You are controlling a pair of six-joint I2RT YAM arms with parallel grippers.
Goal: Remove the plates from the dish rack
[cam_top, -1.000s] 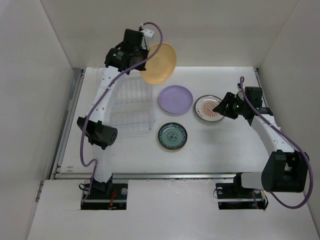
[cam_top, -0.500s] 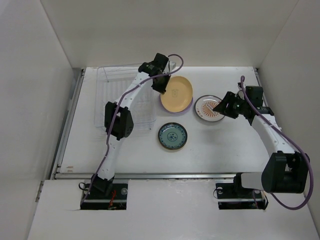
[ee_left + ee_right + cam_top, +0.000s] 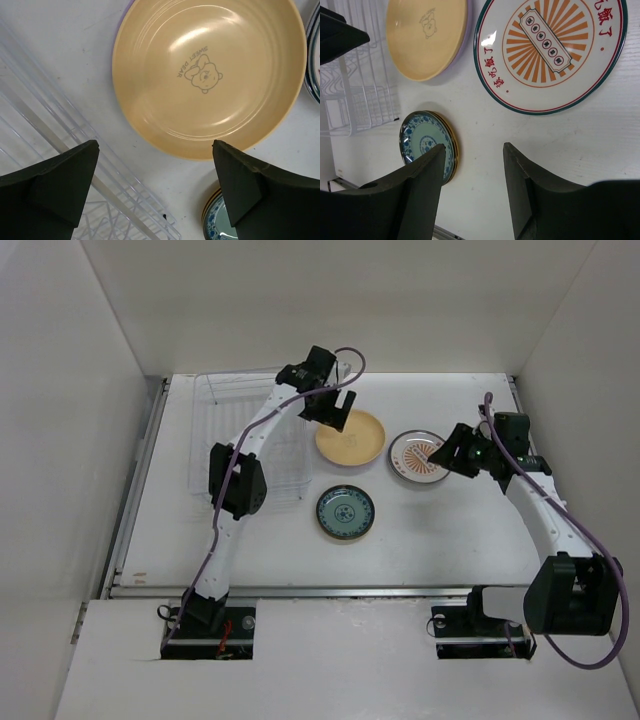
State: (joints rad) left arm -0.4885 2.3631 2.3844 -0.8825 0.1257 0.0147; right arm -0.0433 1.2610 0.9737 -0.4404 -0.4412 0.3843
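Where the white bench (image 3: 450, 540) spreads out from the arm bases, the dish rack (image 3: 250, 445) stands on its far left part. It is a rectangular basket of pale, see-through wire with rows of slots. Every plate in view lies flat on the bench to the right of the rack, outside it.

The mustard-yellow plate (image 3: 350, 437) lies just beside the rack's right wall, face up, with a small bear face and the words SWEET BEAR printed in its middle. It rests on top of the lavender plate (image 3: 460, 50), of which only a thin rim shows along one side. Just to the right lies the sunburst plate (image 3: 420, 457), white with orange rays, red characters and a dark green rim, close to the yellow one but apart from it.

Nearer than both, off the rack's near right corner, the teal patterned plate (image 3: 346, 512) sits on an amber-rimmed plate (image 3: 453, 150) whose edge shows beneath it.

The left fingers (image 3: 55, 190) hang over the far left edge of the mustard-yellow plate, between it and the rack. They are spread wide, with nothing in their grasp.

The right fingers (image 3: 415, 195) hover by the right edge of the sunburst plate. They stand partly apart, with bare bench showing through the gap, and hold nothing.
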